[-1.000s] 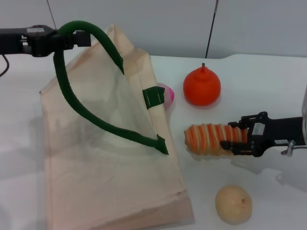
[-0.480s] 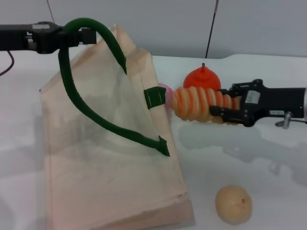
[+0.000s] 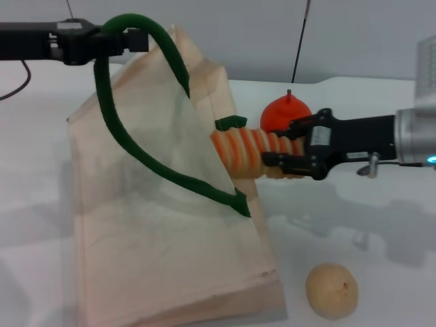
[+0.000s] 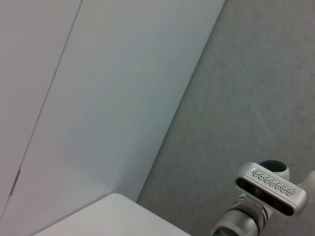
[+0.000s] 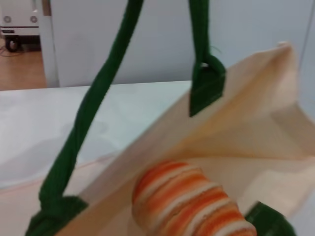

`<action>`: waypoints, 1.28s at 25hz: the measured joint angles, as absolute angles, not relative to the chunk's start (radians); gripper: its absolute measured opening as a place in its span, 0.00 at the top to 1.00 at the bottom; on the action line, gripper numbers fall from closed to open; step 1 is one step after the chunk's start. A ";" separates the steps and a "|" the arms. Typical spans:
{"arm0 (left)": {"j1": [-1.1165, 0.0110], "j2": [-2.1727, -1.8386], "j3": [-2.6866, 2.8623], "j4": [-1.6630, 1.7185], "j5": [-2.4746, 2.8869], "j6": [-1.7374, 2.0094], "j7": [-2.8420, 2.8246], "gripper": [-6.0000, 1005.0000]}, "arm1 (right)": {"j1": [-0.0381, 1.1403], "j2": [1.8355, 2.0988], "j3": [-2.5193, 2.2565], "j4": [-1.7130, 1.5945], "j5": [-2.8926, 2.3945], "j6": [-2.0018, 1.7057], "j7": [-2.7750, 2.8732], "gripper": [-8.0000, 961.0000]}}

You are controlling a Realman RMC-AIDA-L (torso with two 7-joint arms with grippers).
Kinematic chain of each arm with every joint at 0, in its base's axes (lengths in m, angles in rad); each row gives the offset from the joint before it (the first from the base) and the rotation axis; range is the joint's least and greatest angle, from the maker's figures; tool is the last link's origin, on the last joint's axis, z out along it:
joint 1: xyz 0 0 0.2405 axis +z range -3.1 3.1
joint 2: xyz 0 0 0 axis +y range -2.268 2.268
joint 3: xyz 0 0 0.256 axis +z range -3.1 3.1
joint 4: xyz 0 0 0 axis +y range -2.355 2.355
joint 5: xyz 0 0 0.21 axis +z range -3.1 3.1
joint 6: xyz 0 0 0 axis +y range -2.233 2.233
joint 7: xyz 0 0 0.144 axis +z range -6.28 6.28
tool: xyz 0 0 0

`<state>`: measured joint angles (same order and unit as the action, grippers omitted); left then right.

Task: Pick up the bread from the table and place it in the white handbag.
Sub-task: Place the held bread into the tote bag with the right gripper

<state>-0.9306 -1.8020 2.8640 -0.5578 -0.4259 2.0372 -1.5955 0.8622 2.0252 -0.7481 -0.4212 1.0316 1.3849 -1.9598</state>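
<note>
The bread [image 3: 240,151], ridged in orange and cream stripes, was clenched by the right gripper [image 3: 285,148], its far end apparently hidden inside the white handbag [image 3: 170,225], whose handle the left gripper [image 3: 126,42] gripped.

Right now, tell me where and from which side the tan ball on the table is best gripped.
Grip the tan ball across its middle, coming straight down from above. It is round, so no side is better than another, and it sits alone on the table, apart from the bag. This is a judgement only.
</note>
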 joint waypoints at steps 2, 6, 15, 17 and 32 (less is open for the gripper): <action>-0.939 -1.805 2.864 -0.557 -0.427 2.037 -1.594 0.96 | 0.884 2.029 -0.757 -0.402 1.033 1.373 -1.961 0.55; -0.961 -1.808 2.864 -0.553 -0.430 2.037 -1.589 0.96 | 0.920 2.034 -0.775 -0.371 1.036 1.334 -1.962 0.58; -0.971 -1.810 2.863 -0.546 -0.433 2.034 -1.587 0.96 | 0.996 2.039 -0.774 -0.278 1.063 1.316 -1.986 0.65; -0.972 -1.810 2.862 -0.546 -0.434 2.034 -1.586 0.96 | 1.005 2.039 -0.775 -0.250 1.090 1.308 -2.011 0.65; -0.973 -1.811 2.862 -0.544 -0.445 2.030 -1.584 0.96 | 1.016 2.039 -0.797 -0.177 1.173 1.208 -2.063 0.68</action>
